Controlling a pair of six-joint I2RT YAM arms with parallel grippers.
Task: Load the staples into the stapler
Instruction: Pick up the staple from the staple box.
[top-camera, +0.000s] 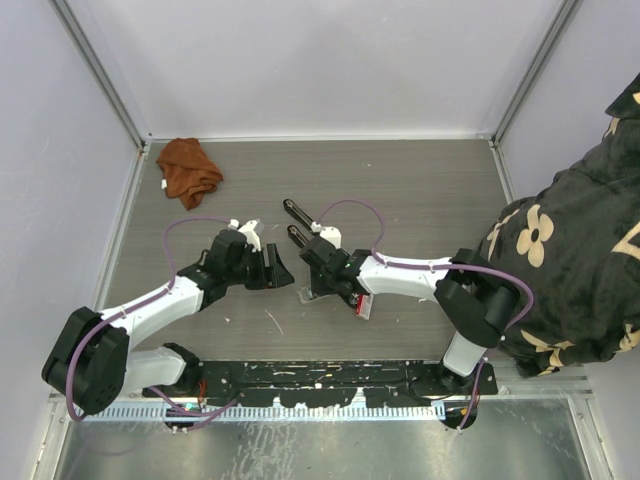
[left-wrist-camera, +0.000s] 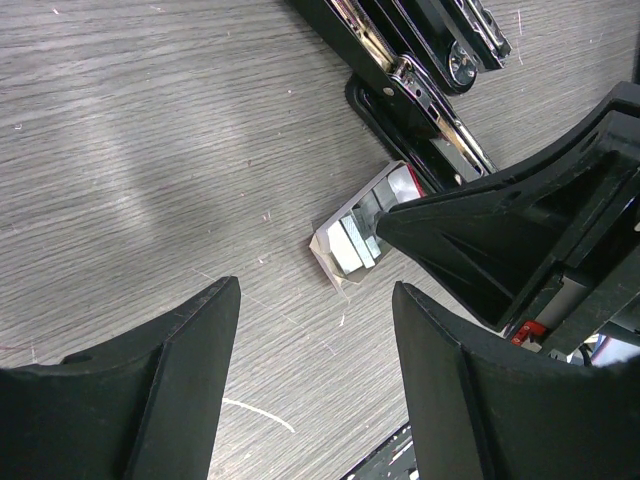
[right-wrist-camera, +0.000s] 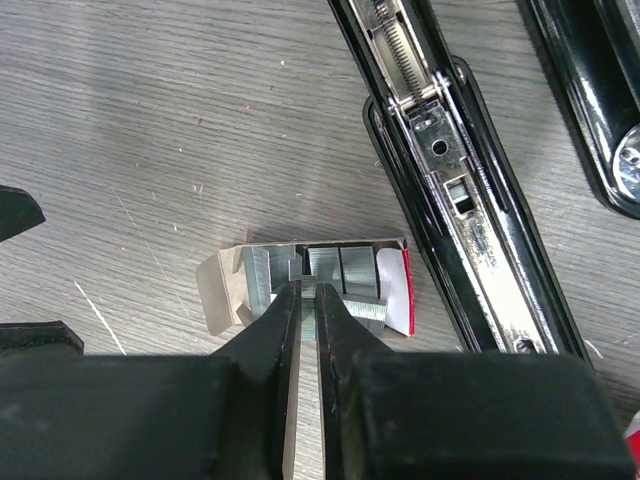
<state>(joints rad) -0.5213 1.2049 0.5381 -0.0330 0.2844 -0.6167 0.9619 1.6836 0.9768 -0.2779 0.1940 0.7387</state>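
The staples lie as silvery strips in a small grey tray (right-wrist-camera: 255, 275) with a red-and-white flap, on the table left of the stapler. My right gripper (right-wrist-camera: 306, 290) is down in the tray, shut on one staple strip (right-wrist-camera: 308, 268). The black stapler (right-wrist-camera: 455, 200) lies open, its chrome magazine channel facing up; in the top view it is at the centre (top-camera: 300, 238). My left gripper (left-wrist-camera: 315, 290) is open and empty, hovering just short of the tray (left-wrist-camera: 350, 245). The red-and-white box (top-camera: 363, 306) lies under my right arm.
A second black stapler bar (top-camera: 297, 211) lies just beyond the open one. An orange-brown cloth (top-camera: 188, 170) is crumpled at the back left. A person in a dark floral garment (top-camera: 560, 270) stands at the right edge. A thin white scrap (left-wrist-camera: 258, 412) lies on the table.
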